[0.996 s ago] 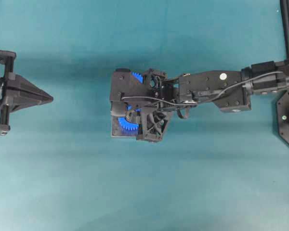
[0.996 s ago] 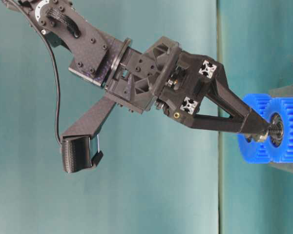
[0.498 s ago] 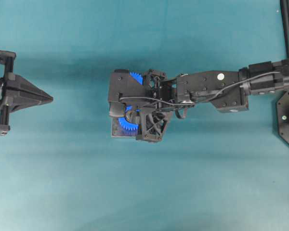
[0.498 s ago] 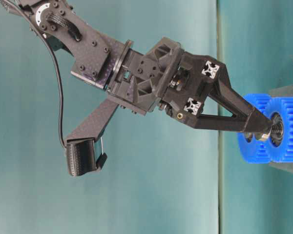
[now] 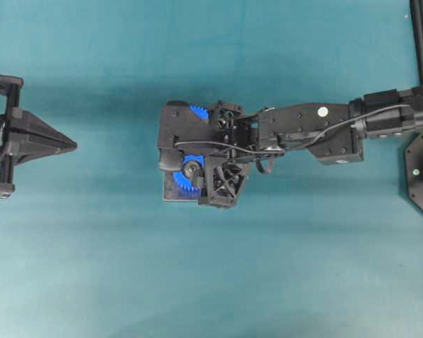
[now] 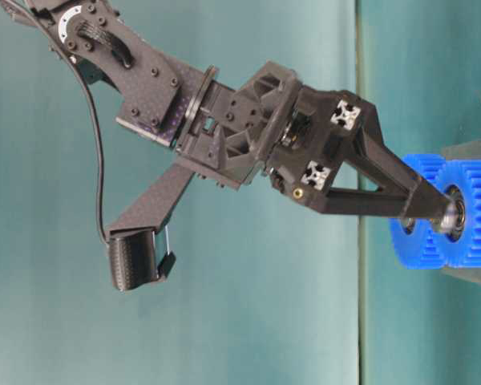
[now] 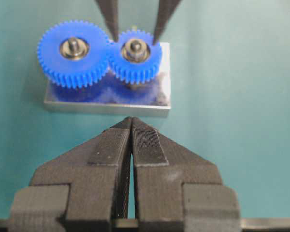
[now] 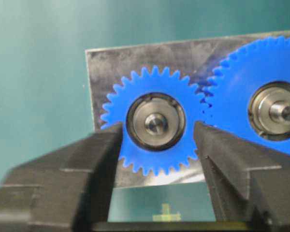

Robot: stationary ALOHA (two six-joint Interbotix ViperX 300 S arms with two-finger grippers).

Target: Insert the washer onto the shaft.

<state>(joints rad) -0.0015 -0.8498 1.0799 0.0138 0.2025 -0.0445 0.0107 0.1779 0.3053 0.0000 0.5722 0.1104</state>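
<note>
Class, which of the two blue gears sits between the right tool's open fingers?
The smaller blue gear, at the plate's end; the larger blue gear meshes beside it, outside the right tool.

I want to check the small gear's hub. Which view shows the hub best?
The right wrist view: the hub faces the camera, sharp, between the open right gripper fingers. The left wrist view shows it small. Overhead, the arm partly covers it. The table-level view shows it only sideways.

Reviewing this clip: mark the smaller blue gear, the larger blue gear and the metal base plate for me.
smaller blue gear (image 8: 150, 155): right wrist view, on its blue face below the hub.
larger blue gear (image 7: 53, 55): left wrist view, on its blue face left of the hub.
metal base plate (image 8: 104, 67): right wrist view, on its bare upper-left corner.
</note>
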